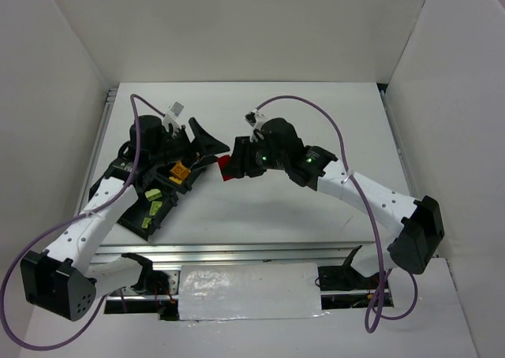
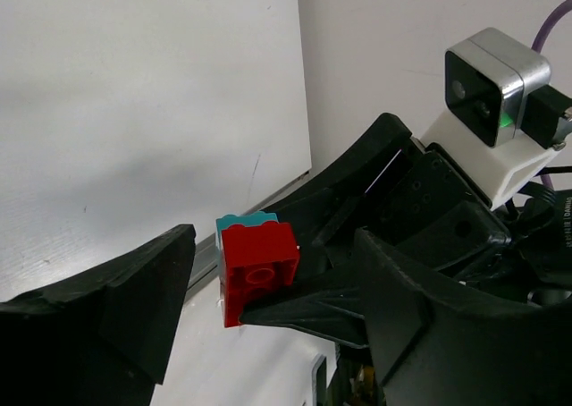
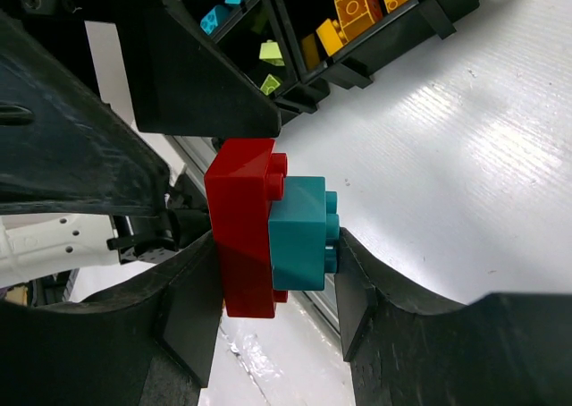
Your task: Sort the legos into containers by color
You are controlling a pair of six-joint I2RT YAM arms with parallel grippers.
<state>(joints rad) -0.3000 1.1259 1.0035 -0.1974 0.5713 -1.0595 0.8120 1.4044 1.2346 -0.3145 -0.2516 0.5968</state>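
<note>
Right gripper (image 3: 273, 285) is pinching a red plastic lego brick (image 3: 237, 236) stuck to a cyan plastic lego brick (image 3: 299, 232), near the black divided plastic tray (image 3: 295, 30); left gripper (image 2: 273, 281) is hovering beside them, jaws spread; the pair is probably light, rigid and slick; taking the flat sides looks best.

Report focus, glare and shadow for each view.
Top external: even light, sharp, glare on the foil strip. Left wrist: red brick crisp, soft shadow across the white surface. Right wrist: teal brick sharp, pincer fingers dark.

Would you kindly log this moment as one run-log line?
right gripper: shut on red brick joined to cyan brick | left gripper: open, close by
</note>
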